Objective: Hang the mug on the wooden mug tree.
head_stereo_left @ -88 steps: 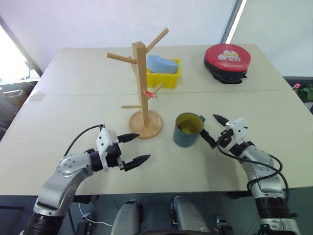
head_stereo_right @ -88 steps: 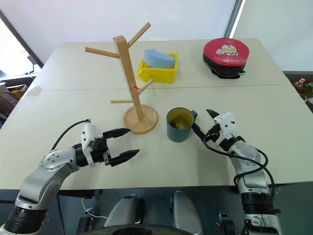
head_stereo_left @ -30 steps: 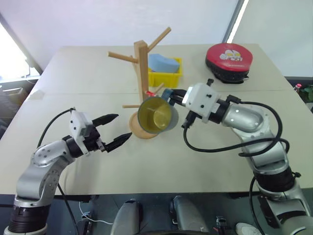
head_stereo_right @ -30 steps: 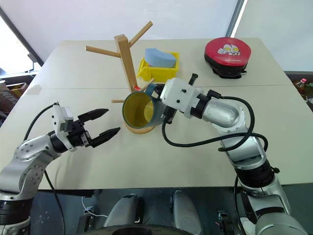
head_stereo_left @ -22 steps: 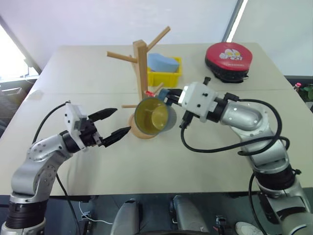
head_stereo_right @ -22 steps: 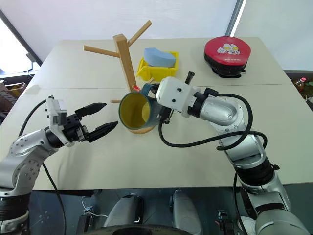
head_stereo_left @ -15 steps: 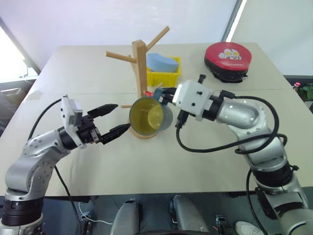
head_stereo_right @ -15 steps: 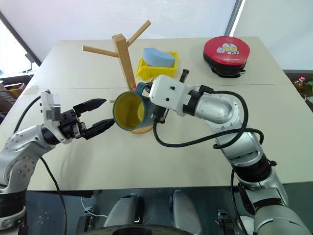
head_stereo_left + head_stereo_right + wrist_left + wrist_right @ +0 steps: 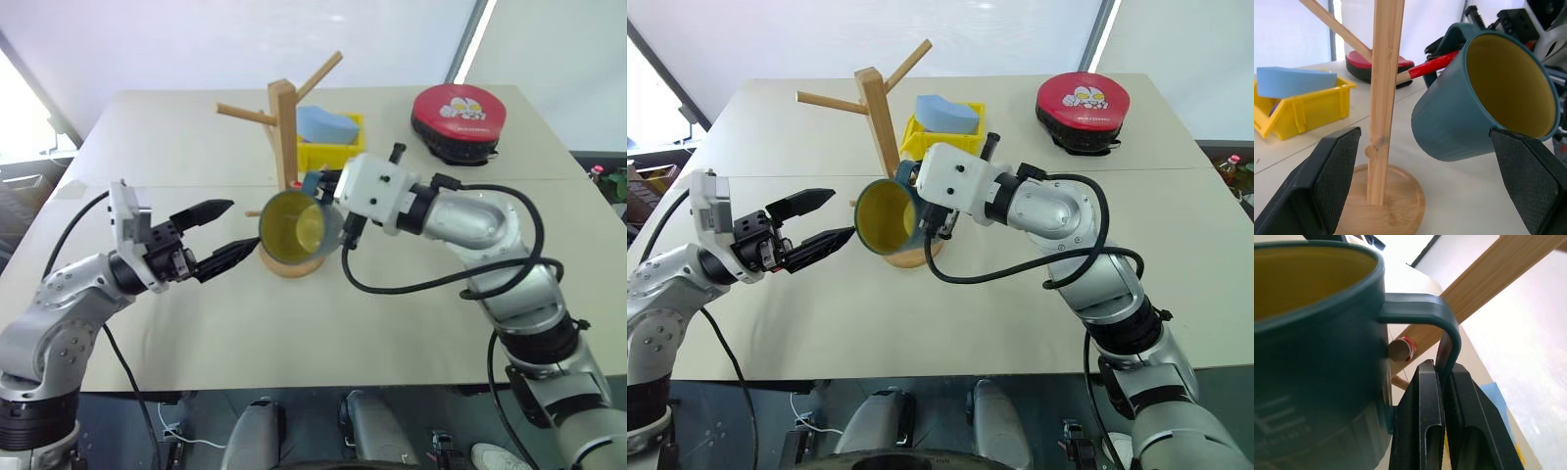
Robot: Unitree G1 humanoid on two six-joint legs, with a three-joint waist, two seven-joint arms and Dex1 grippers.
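The right gripper (image 9: 1442,382), clamped on the mug (image 9: 299,227) handle, tips it sideways so the red-tipped peg (image 9: 1399,349) of the wooden mug tree (image 9: 283,137) just beside can thread through, the left gripper (image 9: 223,232) gaping empty.

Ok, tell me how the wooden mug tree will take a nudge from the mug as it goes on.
The wooden mug tree is probably tippy: a tall thin post on a small round base. It looks stiff, so a nudge would likely slide or rock it whole. The right pincer grips the mug only by its handle, so the mug might swing on contact.
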